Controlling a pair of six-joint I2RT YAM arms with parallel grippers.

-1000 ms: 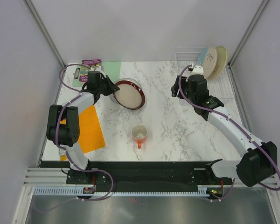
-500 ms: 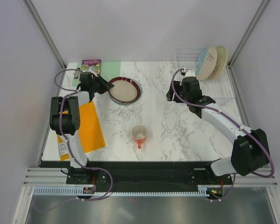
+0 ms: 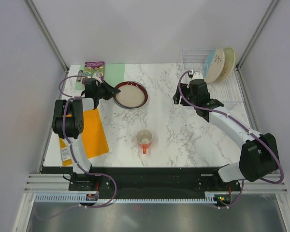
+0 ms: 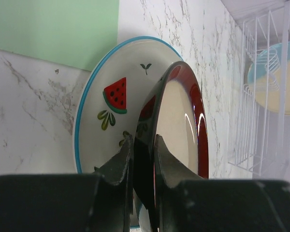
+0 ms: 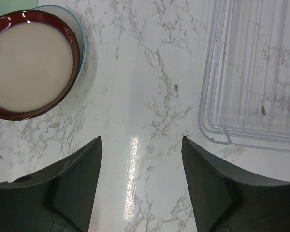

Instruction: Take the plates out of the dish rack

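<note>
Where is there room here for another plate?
Bare marble lies between the maroon plate and the right arm, and between the mug and that arm. The back left, around the left pincer and green mat, is crowded; so is the dish rack corner.

white marble table [image 3: 183, 135] between pale grey walls [image 3: 135, 29].

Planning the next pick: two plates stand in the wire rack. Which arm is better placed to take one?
Right. The right end effector, open, sits beside the clear wire dish rack, near the cream sprig-patterned round plate. The left end effector is across the marble table, shut on the maroon-rimmed round plate.
</note>
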